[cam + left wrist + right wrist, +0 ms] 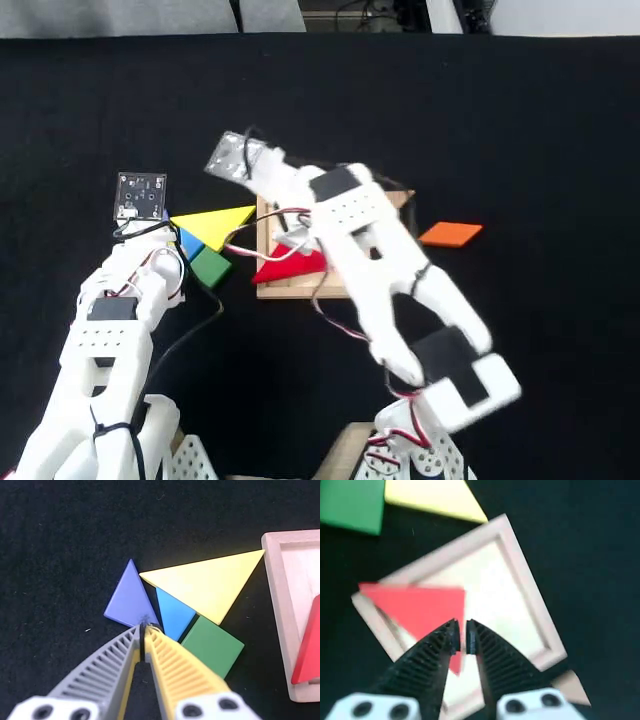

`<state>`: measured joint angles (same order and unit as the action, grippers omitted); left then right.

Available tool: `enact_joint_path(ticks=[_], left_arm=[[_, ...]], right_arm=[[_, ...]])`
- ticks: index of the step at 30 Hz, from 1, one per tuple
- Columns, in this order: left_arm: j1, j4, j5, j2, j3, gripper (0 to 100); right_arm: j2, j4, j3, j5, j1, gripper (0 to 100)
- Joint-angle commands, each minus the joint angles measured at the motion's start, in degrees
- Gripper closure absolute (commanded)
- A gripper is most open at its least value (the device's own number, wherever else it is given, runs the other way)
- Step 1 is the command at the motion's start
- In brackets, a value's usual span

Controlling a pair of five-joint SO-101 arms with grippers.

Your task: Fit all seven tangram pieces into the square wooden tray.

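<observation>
The square wooden tray [300, 291] lies mid-table, mostly under my right arm. A red triangle [417, 605] rests in it, one tip over the rim. My right gripper [461, 631] is shut just above that triangle. To the tray's left a yellow triangle [205, 582], a blue piece [172, 612], a green square [212, 645] and a purple triangle [129, 600] lie bunched together. My left gripper [144, 627] is shut, its tips at the purple triangle's edge beside the blue piece. An orange parallelogram [450, 234] lies alone to the tray's right.
The table is covered in black cloth [520, 120], with open room at the back and far right. A pale tan piece corner [570, 685] shows just outside one tray corner. The right arm's cables [335, 315] hang over the tray's front edge.
</observation>
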<state>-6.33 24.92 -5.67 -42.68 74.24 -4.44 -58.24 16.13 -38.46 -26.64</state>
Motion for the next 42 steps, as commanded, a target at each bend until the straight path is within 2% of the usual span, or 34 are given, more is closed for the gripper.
enact_joint_path(ticks=[1,7,32,42], left_arm=[[-0.4,-0.88,0.35,-0.09,-0.4,97],[-0.4,-0.88,0.35,-0.09,-0.4,97],[-0.48,-0.88,0.35,-0.09,-0.4,97],[-0.48,-0.88,0.35,-0.09,-0.48,97]], right_arm=[[-4.0,1.76,-5.85,1.49,-1.93,98.6],[-10.07,1.76,-9.54,1.58,-2.02,98.7],[-15.16,5.36,-9.36,3.52,-2.99,98.7],[-17.19,0.97,-11.65,3.52,-1.49,98.8]])
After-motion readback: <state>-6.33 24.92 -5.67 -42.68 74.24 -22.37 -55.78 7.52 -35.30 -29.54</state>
